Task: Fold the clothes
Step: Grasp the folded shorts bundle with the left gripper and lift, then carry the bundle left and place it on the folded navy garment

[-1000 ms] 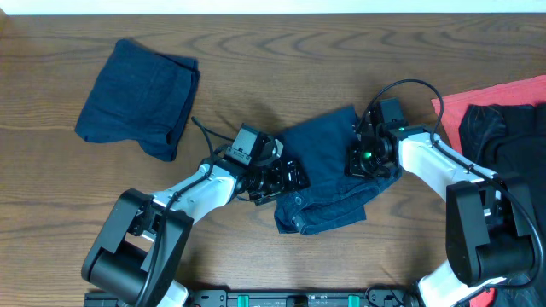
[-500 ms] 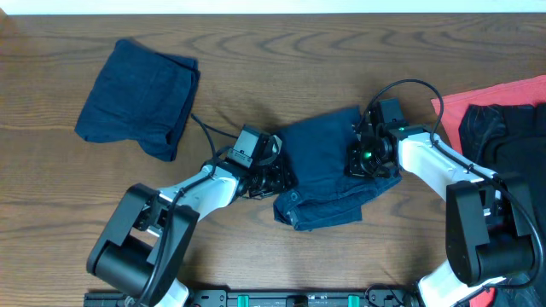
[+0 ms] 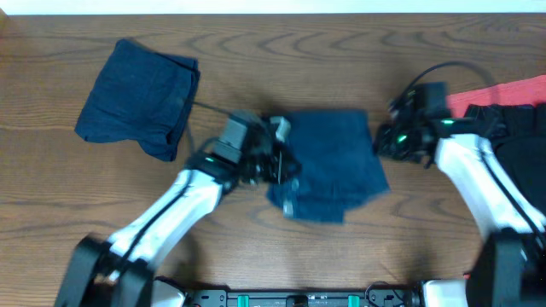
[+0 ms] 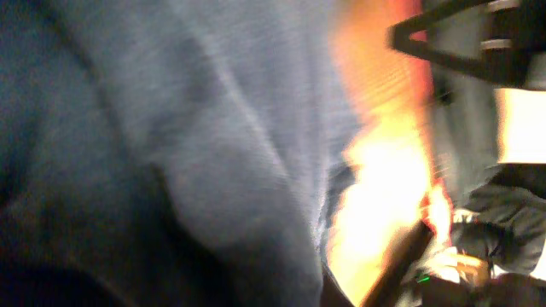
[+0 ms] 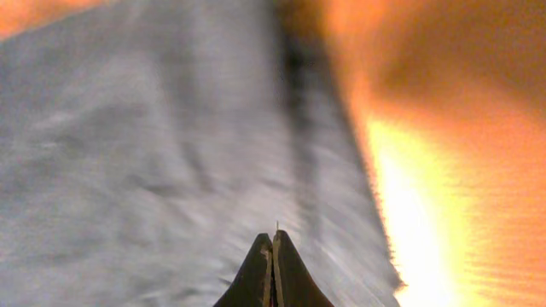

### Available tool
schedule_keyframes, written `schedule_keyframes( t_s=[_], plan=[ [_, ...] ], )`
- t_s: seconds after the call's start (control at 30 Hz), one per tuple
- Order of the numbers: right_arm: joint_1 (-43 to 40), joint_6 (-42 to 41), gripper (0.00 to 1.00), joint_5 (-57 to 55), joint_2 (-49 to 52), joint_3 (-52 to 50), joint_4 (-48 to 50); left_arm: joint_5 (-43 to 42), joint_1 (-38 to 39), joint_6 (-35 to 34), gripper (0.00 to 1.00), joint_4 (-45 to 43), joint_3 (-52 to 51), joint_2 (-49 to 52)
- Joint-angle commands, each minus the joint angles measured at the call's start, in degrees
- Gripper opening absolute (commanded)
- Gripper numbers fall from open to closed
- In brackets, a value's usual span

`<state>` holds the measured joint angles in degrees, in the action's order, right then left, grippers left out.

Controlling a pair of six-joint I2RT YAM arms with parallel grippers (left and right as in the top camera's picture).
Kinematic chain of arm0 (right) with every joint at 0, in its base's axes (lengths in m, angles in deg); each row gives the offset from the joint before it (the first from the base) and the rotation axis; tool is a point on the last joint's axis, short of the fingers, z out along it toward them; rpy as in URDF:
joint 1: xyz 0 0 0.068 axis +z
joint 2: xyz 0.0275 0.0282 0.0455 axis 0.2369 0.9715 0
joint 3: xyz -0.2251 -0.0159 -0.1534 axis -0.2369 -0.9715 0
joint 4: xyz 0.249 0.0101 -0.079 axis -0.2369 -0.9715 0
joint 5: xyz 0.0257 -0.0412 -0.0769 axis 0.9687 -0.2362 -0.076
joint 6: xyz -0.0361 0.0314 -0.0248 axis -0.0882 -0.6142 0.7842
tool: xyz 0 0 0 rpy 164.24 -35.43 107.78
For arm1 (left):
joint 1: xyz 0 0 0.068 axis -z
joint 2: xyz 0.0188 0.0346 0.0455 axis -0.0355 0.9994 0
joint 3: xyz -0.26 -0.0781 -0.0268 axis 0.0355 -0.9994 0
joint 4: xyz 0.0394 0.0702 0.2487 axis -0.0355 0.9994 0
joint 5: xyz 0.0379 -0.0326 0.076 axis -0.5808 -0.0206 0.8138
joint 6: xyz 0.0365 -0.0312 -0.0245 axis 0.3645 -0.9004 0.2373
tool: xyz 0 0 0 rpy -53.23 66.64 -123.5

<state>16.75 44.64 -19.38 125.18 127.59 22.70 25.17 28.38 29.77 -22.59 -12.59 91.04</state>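
Dark navy shorts [image 3: 328,162] are between my two grippers at the table's middle. My left gripper [image 3: 281,162] is shut on their left edge. In the left wrist view the blurred navy cloth [image 4: 171,153] fills the left and middle of the frame and hides the fingers. My right gripper [image 3: 382,145] is shut and empty, just off the right edge. In the right wrist view its fingertips [image 5: 273,237] are pressed together, with the cloth [image 5: 153,153] spreading ahead of them. A second pair, folded into a squarish navy bundle [image 3: 136,98], lies at the back left, apart from both arms.
A red cloth [image 3: 503,89] and a black garment [image 3: 520,136] are heaped at the right edge, just behind the right arm. Bare wooden table [image 3: 281,68] shows between the bundle and the shorts.
The left gripper closed on the shorts' left edge. Both arms then drew apart and upward, the right one moving right, and the crumpled shorts now have a flatter, squarer shape.
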Motion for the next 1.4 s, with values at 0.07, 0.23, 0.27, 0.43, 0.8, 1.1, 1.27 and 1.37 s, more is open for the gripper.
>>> schedule_keyframes(
  t_s=[0.07, 0.23, 0.27, 0.43, 0.8, 1.1, 1.27, 1.37],
  plan=[
    [-2.4, -4.0, 0.03, 1.2, -9.0, 3.0, 0.0, -2.6, -10.6, 3.5, 0.06, -0.9, 8.4, -7.9],
    [-2.2, -4.0, 0.02, 1.2, -10.7, 3.0, -1.8, -2.5, -23.9, 2.7, 0.06, -5.2, 13.8, -6.8],
    [-2.2, -4.0, 0.01, 1.2, -10.7, 3.0, -2.3, -2.3, -26.9, 1.9, 0.06, -7.4, 14.2, -6.3],
    [-2.2, -4.0, 0.01, 1.2, -10.6, 3.0, -4.3, -2.1, -40.7, -2.6, 0.06, -14.9, 14.3, -1.4],
    [-2.2, -4.0, 0.01, 1.2, -10.6, 3.0, -5.6, 2.3, -51.0, -9.9, 0.06, -13.6, 14.2, 17.8],
    [-2.2, -4.0, 0.01, 1.2, -10.6, 3.0, -6.6, 10.8, -51.2, -1.3, 0.55, -2.5, 14.1, 17.2],
    [-2.2, -0.9, 0.01, 4.3, -10.6, 3.0, -6.1, 7.9, -51.1, 8.9, 0.66, 10.4, 14.1, 11.6],
    [-2.2, 5.1, 0.02, 8.0, -10.6, 3.0, -5.2, 10.8, -51.2, 15.8, 0.68, 19.8, 14.1, 4.6]
  ],
)
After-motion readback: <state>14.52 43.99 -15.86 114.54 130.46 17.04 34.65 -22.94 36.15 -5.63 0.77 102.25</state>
